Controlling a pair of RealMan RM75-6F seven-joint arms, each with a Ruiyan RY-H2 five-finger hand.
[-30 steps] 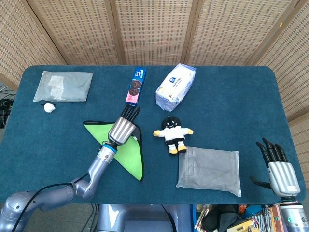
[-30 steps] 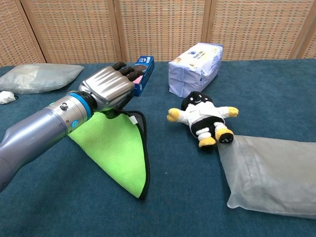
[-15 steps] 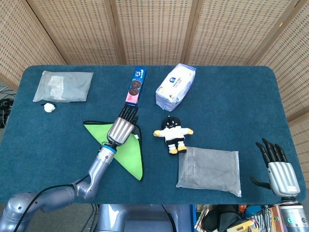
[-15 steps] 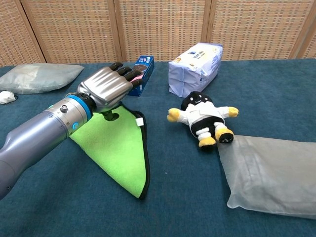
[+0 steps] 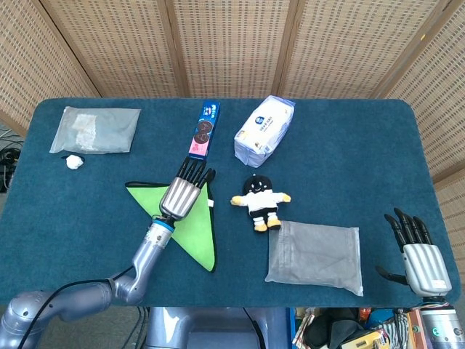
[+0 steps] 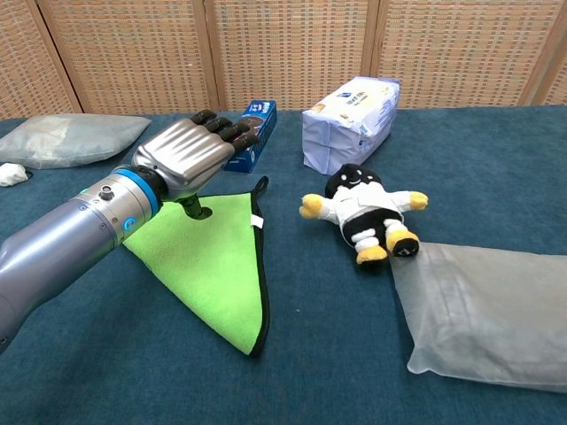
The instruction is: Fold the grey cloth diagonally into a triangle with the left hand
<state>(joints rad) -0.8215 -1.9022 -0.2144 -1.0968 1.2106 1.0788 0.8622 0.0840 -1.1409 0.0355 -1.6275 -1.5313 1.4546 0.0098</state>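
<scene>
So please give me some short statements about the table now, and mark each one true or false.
1. The cloth lies folded in a triangle, green side up. True.
2. The left hand is over the cloth's far part. True.
3. The plush doll lies on the cloth. False: it lies beside the cloth, on the table.
4. The right hand holds the grey pouch. False: it is apart from the pouch, fingers spread.
5. The cookie box is beside the tissue pack. True.
</scene>
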